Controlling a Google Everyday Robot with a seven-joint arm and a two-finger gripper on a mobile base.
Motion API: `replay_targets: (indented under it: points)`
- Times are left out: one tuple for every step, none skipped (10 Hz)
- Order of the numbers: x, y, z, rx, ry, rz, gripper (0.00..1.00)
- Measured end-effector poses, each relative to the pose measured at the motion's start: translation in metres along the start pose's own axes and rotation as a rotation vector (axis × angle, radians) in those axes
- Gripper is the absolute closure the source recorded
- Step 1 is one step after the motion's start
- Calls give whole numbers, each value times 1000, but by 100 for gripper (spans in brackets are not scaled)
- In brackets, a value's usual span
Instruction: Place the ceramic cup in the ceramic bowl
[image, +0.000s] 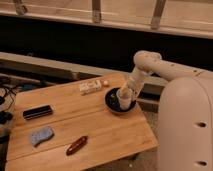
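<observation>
Where the gripper (125, 93) hangs, whitish ceramic cup (121, 98) fills black ceramic bowl (113, 106).

Materials and finishes

Around the matt black ceramic bowl (120, 105), a pale glazed ceramic cup (122, 98), the hand (125, 90) above it, and the smooth wooden tabletop (100, 125) are seen.

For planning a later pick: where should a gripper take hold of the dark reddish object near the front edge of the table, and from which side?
Probably across the middle of the reddish object, coming from above. It lies flat and elongated, diagonal to the table edge, so the fingers should close across its narrow width. The gripper is now at the ceramic cup in the ceramic bowl.
</observation>
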Motion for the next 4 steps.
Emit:
replay_targets:
  points:
    - [1,-1,0,4,1,-1,8]
    - [1,-4,1,6,0,4,8]
    - [1,-6,-2,7,-4,8,8]
    - [2,-6,-3,11,-6,6,8]
